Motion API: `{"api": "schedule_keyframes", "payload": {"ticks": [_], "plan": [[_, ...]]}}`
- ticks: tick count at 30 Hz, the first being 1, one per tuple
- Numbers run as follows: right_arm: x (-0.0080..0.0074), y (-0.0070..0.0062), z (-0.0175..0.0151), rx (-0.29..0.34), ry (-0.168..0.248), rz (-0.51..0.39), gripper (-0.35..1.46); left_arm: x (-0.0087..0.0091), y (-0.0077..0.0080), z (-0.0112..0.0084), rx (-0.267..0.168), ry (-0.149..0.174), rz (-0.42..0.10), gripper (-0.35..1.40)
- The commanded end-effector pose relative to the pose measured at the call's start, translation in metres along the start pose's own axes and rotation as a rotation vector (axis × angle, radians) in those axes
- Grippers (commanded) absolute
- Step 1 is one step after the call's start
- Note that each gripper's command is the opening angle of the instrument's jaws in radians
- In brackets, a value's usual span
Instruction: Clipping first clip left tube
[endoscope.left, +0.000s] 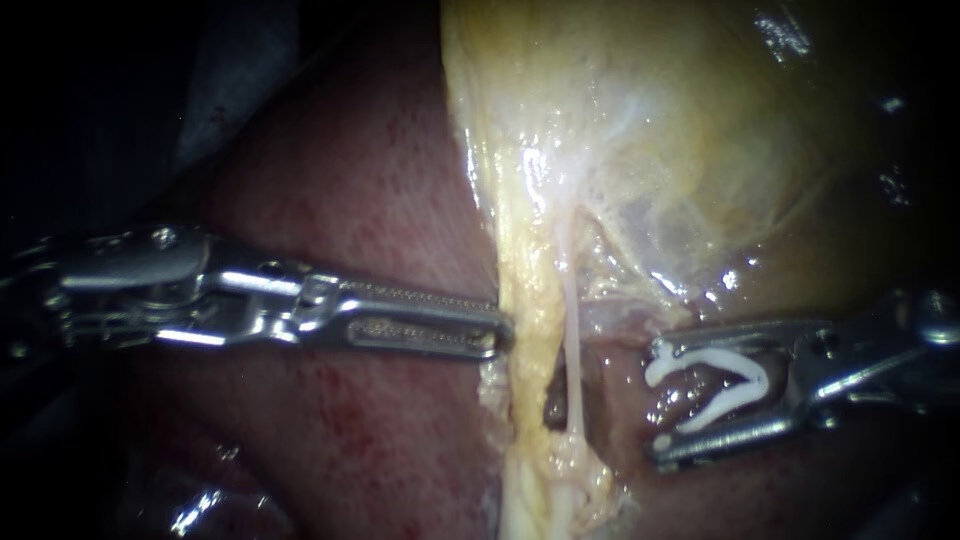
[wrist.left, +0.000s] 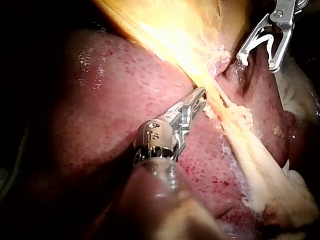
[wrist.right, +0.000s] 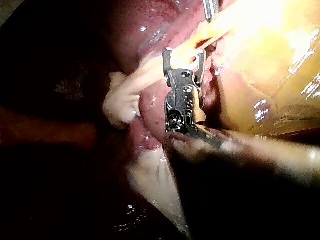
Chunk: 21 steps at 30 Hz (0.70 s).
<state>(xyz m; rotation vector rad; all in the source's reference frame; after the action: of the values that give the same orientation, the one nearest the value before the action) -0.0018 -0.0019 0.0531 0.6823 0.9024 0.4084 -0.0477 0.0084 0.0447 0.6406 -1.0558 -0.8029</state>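
A thick yellow tissue band (endoscope.left: 525, 330) hangs from the gallbladder (endoscope.left: 700, 130), with a thin pale tube (endoscope.left: 571, 340) just to its right and a dark gap between them lower down. My left instrument (endoscope.left: 503, 335) lies level over the liver (endoscope.left: 350, 190), its jaws shut on the band's left edge; the left wrist view shows its tip (wrist.left: 201, 95) at that band. My right instrument (endoscope.left: 657, 400) holds an open white clip (endoscope.left: 725, 405) between wide jaws, right of the thin tube and apart from it. Those jaws (wrist.right: 184, 52) face the pale strand in the right wrist view.
Red liver fills the view's left side and lower part. Glistening pale membrane (endoscope.left: 640, 250) spreads from the gallbladder toward the right instrument. A clump of pale tissue (wrist.right: 120, 102) lies at the foot of the thin tube.
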Motion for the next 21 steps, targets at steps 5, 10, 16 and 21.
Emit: {"api": "schedule_keyframes", "payload": {"ticks": [5,10,16,21], "plan": [[0.0001,-0.0001,0.0002,0.0,0.0,0.0,0.52,0.0,-0.0002,-0.0003,0.004,0.002,0.0,-0.35],[0.0003,-0.0003,0.0008,-0.003,0.0,0.0,0.52,-0.0001,-0.0008,-0.001,0.014,0.005,-0.001,-0.35],[0.0004,-0.0007,0.002,-0.008,0.001,-0.002,0.52,-0.0002,-0.0016,-0.0023,0.021,0.007,-0.002,-0.35],[-0.0001,-0.0009,0.0035,-0.016,0.002,-0.006,0.53,0.0002,-0.0022,-0.004,0.032,0.012,-0.001,-0.35]]}}
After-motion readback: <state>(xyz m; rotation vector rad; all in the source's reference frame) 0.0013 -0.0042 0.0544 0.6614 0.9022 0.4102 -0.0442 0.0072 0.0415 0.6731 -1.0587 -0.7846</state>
